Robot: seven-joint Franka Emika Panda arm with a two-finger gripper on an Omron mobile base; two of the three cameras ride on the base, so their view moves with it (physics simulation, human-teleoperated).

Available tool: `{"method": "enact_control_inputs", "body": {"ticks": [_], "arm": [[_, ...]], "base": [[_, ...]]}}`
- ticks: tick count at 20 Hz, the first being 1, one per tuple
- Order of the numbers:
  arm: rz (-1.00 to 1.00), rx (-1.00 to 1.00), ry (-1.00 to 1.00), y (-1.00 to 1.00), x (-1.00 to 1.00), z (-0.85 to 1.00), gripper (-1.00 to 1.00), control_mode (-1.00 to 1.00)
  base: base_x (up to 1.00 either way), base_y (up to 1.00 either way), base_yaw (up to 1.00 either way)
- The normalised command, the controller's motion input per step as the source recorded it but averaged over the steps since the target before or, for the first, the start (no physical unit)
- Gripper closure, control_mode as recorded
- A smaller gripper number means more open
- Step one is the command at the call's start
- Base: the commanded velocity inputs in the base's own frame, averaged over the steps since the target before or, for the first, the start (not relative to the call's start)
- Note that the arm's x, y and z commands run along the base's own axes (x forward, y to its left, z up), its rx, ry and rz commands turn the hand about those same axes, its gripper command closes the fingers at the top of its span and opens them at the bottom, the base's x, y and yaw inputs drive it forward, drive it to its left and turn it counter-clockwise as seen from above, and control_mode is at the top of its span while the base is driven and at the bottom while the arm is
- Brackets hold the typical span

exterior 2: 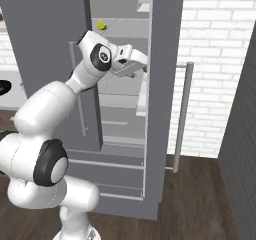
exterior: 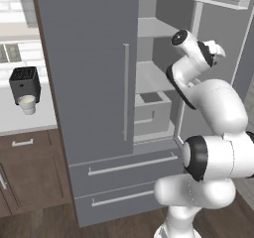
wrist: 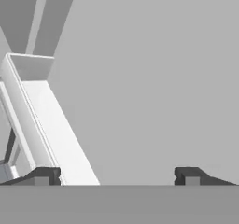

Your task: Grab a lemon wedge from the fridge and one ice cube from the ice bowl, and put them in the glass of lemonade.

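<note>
The fridge (exterior: 89, 83) stands with its right door open; the hand (wrist: 116, 175), fingers apart and empty, faces the door's inner side; the lemon wedge (exterior 2: 101, 25) sits on an upper shelf.

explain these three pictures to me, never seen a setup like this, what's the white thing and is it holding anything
The white thing is a robot arm on a base that can drive, in a computer-rendered kitchen. Two pictures come from cameras on the base, behind the arm to its left and right. The third looks along the gripper, whose dark fingertips stand wide apart, holding nothing.

The arm is in front of the grey fridge, whose right door is open. In the right base view a tiny yellow lemon wedge sits on an upper shelf, above the hand. On the counter to the left, a small whitish cup stands in front of a black appliance.
</note>
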Motion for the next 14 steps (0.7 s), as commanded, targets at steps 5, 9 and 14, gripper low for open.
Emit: {"method": "enact_control_inputs", "body": {"ticks": [5, 9, 14], "arm": [[0.21, 0.0, -0.02, 0.87, -0.27, 0.13, -1.0, -1.0], [0.33, 0.01, 0.0, 1.0, -0.12, 0.05, -1.0, -1.0], [0.53, 0.1, 0.02, 1.0, 0.17, -0.15, -1.0, -1.0]], "base": [[0.0, 0.0, 0.0], [0.0, 0.0, 0.0], [0.0, 0.0, 0.0]]}}
